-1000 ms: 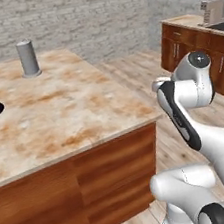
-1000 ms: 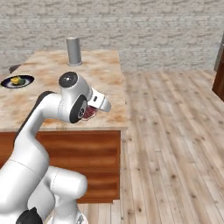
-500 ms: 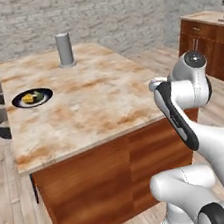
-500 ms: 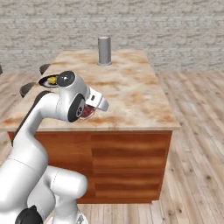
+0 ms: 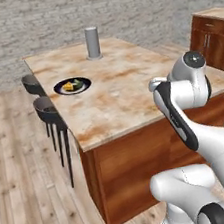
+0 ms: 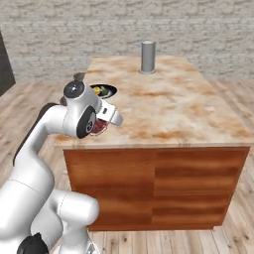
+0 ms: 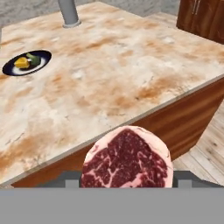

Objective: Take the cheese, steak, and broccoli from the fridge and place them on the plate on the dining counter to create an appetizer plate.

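- The gripper (image 7: pixel 127 186) is gripping the steak (image 7: pixel 127 159) between its fingers; the round red piece with the paler rim is standing just before the camera of the hand.
- The steak (image 6: pixel 99 125) is hanging near the front edge of the dining counter (image 7: pixel 113 83), close to its corner.
- The plate (image 7: pixel 27 63) is lying further on the marble top, near its far left side, with the cheese (image 7: pixel 22 63) and the broccoli (image 7: pixel 34 57) lying on it.
- A grey cylinder (image 7: pixel 68 13) is standing upright at the far end of the counter.
- Black stools (image 5: pixel 45 110) are standing beside the counter, near the plate (image 5: pixel 72 85).
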Robot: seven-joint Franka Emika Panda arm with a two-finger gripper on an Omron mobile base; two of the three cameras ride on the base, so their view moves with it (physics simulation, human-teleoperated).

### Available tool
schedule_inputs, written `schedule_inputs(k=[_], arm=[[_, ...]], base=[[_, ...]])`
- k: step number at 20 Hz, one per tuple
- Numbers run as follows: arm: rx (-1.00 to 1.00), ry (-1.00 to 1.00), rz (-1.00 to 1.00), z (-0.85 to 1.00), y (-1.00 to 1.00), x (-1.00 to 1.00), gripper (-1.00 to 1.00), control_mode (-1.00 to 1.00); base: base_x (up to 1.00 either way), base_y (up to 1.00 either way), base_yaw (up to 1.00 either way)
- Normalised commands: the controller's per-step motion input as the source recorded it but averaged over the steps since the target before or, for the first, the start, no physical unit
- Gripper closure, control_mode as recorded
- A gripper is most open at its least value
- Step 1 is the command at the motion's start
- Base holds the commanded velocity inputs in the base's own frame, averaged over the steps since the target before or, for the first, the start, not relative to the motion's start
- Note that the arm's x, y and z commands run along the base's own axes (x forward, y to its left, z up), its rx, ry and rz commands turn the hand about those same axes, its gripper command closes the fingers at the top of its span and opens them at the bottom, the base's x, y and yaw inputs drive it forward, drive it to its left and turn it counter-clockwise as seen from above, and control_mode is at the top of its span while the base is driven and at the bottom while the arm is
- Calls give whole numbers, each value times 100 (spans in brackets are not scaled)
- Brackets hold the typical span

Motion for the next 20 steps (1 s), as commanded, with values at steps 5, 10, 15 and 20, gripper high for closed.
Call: schedule_inputs(k=[5, 10, 15, 20], arm=[[0, 0, 0, 0, 0, 0, 100, 100], [0, 0, 0, 0, 0, 0, 100, 100], [0, 0, 0, 0, 0, 0, 100, 100], [0, 0, 0, 0, 0, 0, 100, 100]], base=[[0, 100, -17], [23, 100, -29], [54, 100, -37], [64, 100, -38]])
